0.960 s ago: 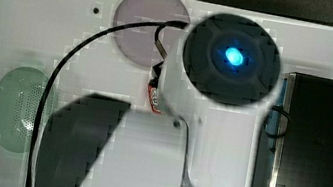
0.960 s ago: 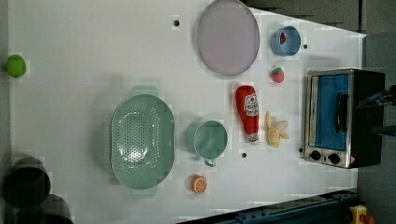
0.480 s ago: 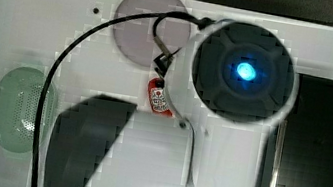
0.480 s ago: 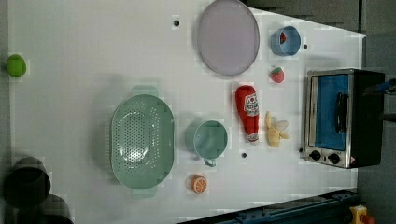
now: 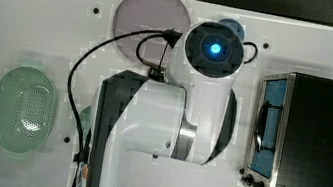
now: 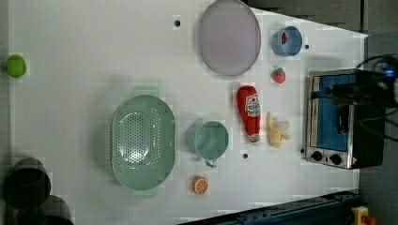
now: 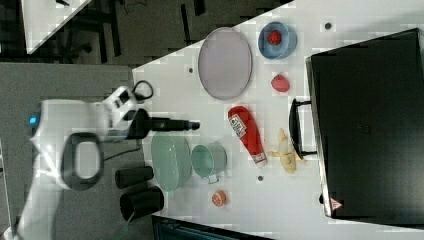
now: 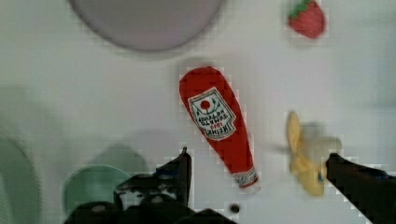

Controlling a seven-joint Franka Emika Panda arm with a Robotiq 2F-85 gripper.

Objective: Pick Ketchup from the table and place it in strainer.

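The ketchup is a red soft bottle with a white label, lying flat on the white table between the mint cup and the banana; it also shows in the right view. In the wrist view the ketchup lies below my gripper, which is open and holds nothing, its cap end falling between the two dark fingertips. My gripper hangs well above the table. The strainer, a pale mint oval basket with a perforated bottom, stands beyond the cup and is seen too in the top view.
A mauve plate, a green cup, a banana, a strawberry, a blue bowl and an orange slice lie around. A toaster oven stands at the left view's right. Black cylinders sit past the strainer.
The arm has swung in the top view and now covers the ketchup there. In the left view it reaches further in over the oven. The ketchup has not moved.
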